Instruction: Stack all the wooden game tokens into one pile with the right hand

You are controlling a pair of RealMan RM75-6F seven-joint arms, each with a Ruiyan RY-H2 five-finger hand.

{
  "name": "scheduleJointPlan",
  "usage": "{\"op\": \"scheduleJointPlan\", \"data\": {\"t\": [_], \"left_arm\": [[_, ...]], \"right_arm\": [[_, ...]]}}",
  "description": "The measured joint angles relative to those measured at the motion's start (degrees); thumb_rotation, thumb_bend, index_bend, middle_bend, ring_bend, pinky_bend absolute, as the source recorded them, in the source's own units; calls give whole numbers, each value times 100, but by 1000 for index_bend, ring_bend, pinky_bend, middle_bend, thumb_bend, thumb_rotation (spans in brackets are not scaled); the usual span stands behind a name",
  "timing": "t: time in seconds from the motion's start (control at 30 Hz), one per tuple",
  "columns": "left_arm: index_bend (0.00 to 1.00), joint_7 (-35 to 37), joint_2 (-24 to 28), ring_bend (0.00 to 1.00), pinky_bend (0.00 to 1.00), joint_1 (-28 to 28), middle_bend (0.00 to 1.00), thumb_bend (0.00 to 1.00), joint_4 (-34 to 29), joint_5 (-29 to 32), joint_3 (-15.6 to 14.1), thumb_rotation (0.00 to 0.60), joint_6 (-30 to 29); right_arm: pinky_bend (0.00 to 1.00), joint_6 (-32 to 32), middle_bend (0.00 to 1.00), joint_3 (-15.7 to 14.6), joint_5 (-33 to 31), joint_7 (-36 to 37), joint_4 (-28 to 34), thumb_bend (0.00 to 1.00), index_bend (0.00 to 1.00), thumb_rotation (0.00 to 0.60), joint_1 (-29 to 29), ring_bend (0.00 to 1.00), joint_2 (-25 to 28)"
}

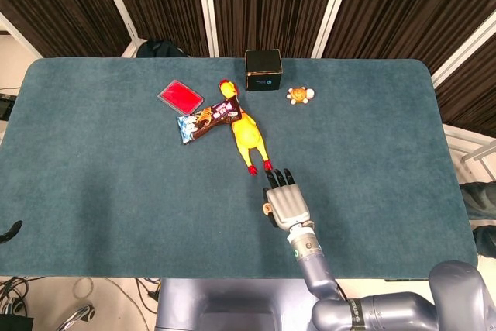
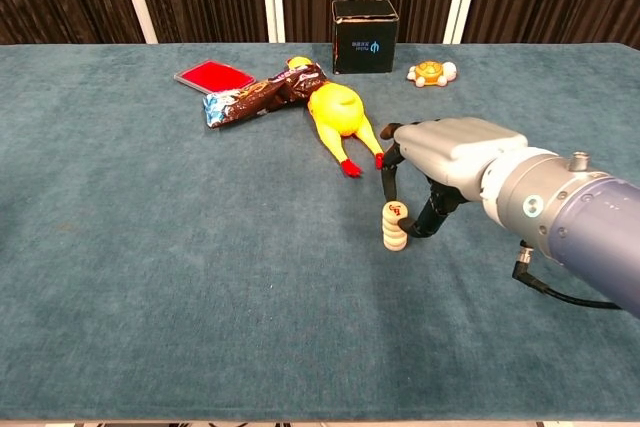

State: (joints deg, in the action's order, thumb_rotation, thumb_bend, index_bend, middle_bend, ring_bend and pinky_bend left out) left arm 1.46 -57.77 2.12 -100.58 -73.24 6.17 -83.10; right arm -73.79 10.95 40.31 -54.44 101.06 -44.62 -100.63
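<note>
The right hand (image 2: pixel 440 162) hovers over the pile of wooden tokens (image 2: pixel 394 231), its fingers (image 2: pixel 388 172) curled down and pinching the top token (image 2: pixel 397 211), which sits on the pile. The pile stands on the teal bench (image 2: pixel 150 247) near its front middle, at five o'clock from the yellow rubber chicken (image 2: pixel 338 112). The left hand is almost out of sight.

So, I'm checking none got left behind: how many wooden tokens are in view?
4, as far as the chest view shows: three stacked in a pile, and a fourth token on top, between the right hand's fingers. No loose tokens elsewhere.
</note>
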Motion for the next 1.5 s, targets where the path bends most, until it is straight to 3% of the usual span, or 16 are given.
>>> {"op": "scheduleJointPlan", "data": {"t": [1.5], "left_arm": [[119,-64,-1,0,184,7,0,187,4,15,-18,600,25]], "right_arm": [[0,-58,0,-71,-151,9,-6,430,442,600,-84,0,18]]}}
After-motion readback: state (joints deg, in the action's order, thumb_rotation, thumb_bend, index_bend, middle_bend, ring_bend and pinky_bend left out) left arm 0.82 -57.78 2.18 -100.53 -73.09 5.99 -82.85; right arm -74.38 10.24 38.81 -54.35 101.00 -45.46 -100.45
